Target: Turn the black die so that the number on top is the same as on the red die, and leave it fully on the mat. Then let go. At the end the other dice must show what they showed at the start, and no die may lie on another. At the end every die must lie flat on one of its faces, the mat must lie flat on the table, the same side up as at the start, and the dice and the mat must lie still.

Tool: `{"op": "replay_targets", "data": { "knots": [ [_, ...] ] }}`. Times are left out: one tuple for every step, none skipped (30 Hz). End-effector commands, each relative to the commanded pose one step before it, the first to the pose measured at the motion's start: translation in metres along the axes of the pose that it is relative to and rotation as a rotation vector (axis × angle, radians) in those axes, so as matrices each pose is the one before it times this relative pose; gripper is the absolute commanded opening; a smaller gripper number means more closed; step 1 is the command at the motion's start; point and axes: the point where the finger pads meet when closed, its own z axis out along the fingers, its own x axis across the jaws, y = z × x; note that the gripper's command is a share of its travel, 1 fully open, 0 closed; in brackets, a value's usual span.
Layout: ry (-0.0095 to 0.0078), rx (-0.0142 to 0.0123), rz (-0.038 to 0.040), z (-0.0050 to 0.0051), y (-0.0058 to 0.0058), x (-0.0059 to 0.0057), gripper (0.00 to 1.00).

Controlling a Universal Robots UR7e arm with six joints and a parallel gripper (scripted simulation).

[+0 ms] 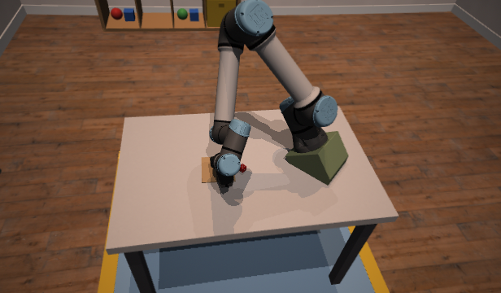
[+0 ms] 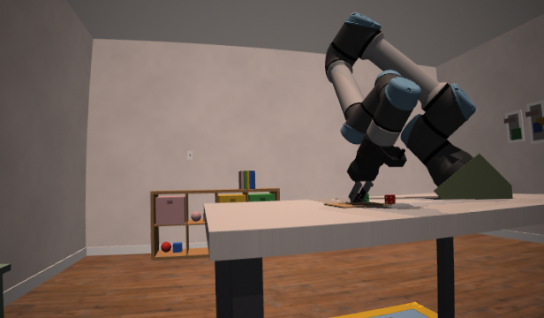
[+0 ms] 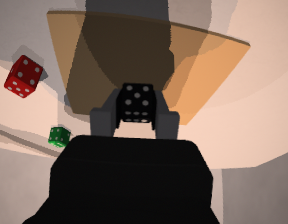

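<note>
Small black white-pipped die [image 3: 138, 102] sat over thin tan square mat [image 3: 201, 63], clamped between grey fingers; small red white-pipped die [image 3: 23, 75] lay flat on table, beside mat.

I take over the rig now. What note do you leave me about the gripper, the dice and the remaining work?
Gripper: shut on the black die, low over the mat.
Red die and green die: on the table, off the mat.
Done: black die grasped.
Left: turn it to match the red die's top, set it flat on the mat, release.
</note>
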Motion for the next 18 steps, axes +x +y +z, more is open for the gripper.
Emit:
{"op": "replay_targets", "data": {
  "knots": [
    [0.00054,-0.00015,0.00147,-0.006,0.00584,0.00044,0.49],
    [0.0,-0.00002,0.0,-0.00176,0.00178,-0.00001,0.49],
    [0.0,0.00002,0.0,-0.00192,0.0019,0.00001,0.49],
    [0.0,-0.00001,0.0,-0.00203,0.00204,0.0,0.49],
    [0.0,0.0,0.0,-0.00214,0.00214,0.0,0.49],
    [0.0,0.00001,0.0,-0.00224,0.00223,0.0,0.49],
    [0.0,-0.00002,0.0,-0.0023,0.00231,-0.00001,0.49],
    [0.0,0.00001,0.0,-0.00236,0.00235,0.0,0.49],
    [0.0,0.0,0.0,-0.00239,0.00238,0.0,0.49],
    [0.0,0.0,0.0,0.0,0.0,0.0,0.49],
    [0.0,0.0,0.0,0.0,0.0,0.0,0.49],
    [0.0,-0.00001,0.0,-0.00238,0.00239,-0.00001,0.49],
    [0.0,0.00001,0.0,-0.00237,0.00236,0.0,0.49],
    [0.0,0.0,0.0,-0.00231,0.00231,0.0,0.49],
    [0.0,-0.00002,0.0,-0.00222,0.00224,-0.00001,0.49],
    [0.0,0.00002,0.0,-0.00214,0.00212,0.00001,0.49],
    [0.0,-0.00001,0.0,-0.00199,0.002,0.0,0.49],
    [0.0,0.0,0.0,-0.00185,0.00184,0.0,0.49]
  ]
}}
